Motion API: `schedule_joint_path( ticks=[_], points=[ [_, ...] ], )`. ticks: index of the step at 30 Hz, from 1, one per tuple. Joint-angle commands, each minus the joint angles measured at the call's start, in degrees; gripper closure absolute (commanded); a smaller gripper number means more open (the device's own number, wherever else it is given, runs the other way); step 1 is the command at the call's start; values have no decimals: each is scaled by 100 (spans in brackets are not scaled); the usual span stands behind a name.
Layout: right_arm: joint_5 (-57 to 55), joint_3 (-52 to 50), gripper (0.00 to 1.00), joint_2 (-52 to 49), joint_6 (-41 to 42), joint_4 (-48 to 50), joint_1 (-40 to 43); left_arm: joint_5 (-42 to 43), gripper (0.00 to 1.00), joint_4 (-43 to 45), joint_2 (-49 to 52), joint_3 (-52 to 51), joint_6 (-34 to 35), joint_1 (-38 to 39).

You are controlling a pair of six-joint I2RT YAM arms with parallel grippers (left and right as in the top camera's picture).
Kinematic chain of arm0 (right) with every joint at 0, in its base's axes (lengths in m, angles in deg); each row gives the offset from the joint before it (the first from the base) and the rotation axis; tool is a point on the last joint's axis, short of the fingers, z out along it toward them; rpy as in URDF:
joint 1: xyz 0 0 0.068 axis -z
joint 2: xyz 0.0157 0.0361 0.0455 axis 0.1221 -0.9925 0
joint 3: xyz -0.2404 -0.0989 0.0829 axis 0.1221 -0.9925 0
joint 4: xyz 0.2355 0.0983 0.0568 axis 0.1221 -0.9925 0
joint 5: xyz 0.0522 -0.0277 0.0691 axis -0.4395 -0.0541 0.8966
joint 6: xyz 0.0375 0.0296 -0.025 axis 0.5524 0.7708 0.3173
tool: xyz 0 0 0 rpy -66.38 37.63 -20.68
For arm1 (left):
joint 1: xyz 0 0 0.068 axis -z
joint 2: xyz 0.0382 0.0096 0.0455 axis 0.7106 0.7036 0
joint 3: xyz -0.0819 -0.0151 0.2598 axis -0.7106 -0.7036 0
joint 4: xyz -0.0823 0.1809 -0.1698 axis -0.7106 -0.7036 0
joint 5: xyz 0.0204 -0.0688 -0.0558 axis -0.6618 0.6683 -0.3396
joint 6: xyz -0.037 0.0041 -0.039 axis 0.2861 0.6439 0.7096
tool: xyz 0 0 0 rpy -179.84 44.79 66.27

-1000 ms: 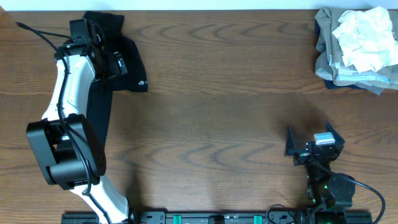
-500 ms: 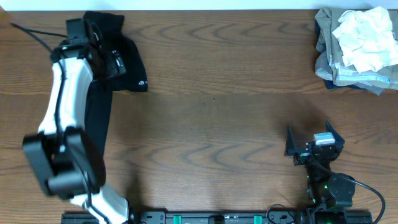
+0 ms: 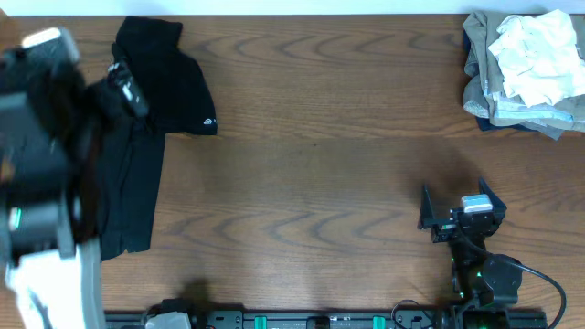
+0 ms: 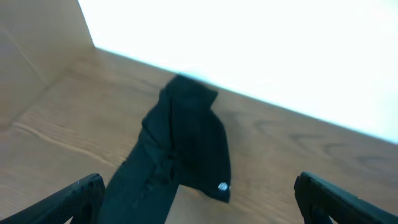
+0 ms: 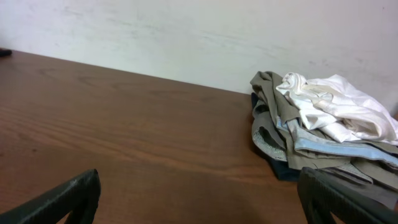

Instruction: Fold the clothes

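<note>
A long black garment [image 3: 146, 110] with a tiny white logo [image 3: 209, 122] lies flat at the table's left side. It also shows in the left wrist view [image 4: 186, 143]. My left gripper [image 4: 199, 204] is open and empty, high above the garment's far part. My left arm [image 3: 41, 164] is a blur at the left edge. A pile with a white shirt [image 3: 535, 50] on khaki [image 3: 475, 55] and blue [image 5: 329, 148] clothes sits at the far right corner. My right gripper [image 3: 457, 203] is open and empty, well short of that pile [image 5: 323, 124].
Bare brown table [image 3: 320, 183] stretches between the black garment and the pile. A white wall [image 5: 186, 37] runs behind the far edge. The right arm's base [image 3: 484, 279] sits at the front edge.
My left arm has risen off the black garment's top and swung left toward the camera, leaving the garment uncovered on the table. The right arm has not moved.
</note>
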Motion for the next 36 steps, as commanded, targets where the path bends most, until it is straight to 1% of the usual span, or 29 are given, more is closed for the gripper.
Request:
schedule_joint_path(
  ticks=[1,3,6,7,11,12,14,18,22,25,27,33,36],
  points=[
    [-31,-17,1,44,15,-15,-70,-22,2,4,-752,-186,28,13],
    [-31,-17,1,44,15,-15,-70,-4,2,155,-1246,-564,26,13],
    [-31,-17,1,44,15,-15,-70,57,2,774,-1910,-1493,-81,28],
    [-31,-17,1,44,15,-15,-70,225,2,1034,-2098,-1825,-284,33],
    [-31,-17,1,44,15,-15,-70,1572,2,2426,-2892,-3453,-1499,35],
    [-31,-17,1,44,15,-15,-70,1891,2,2793,-3069,-3849,-1727,35],
    [-31,-17,1,44,15,-15,-70,2164,2,3519,-3405,-4601,-1915,103],
    [-31,-17,1,44,15,-15,-70,2065,2,4411,-4037,-5794,-1908,332],
    [-31,-17,1,44,15,-15,-70,1749,2,4789,-4693,-6712,-1832,492],
    [-31,-17,1,44,15,-15,-70,1274,2,4900,-5149,-7232,-1351,522],
    [-31,-17,1,44,15,-15,-70,1058,2,4918,-5403,-7486,-1165,522],
    [-31,-17,1,44,15,-15,-70,970,2,5025,-6057,-8192,-1169,522],
    [-31,-17,1,44,15,-15,-70,970,2,5121,-6220,-8432,-1147,522]
  ],
)
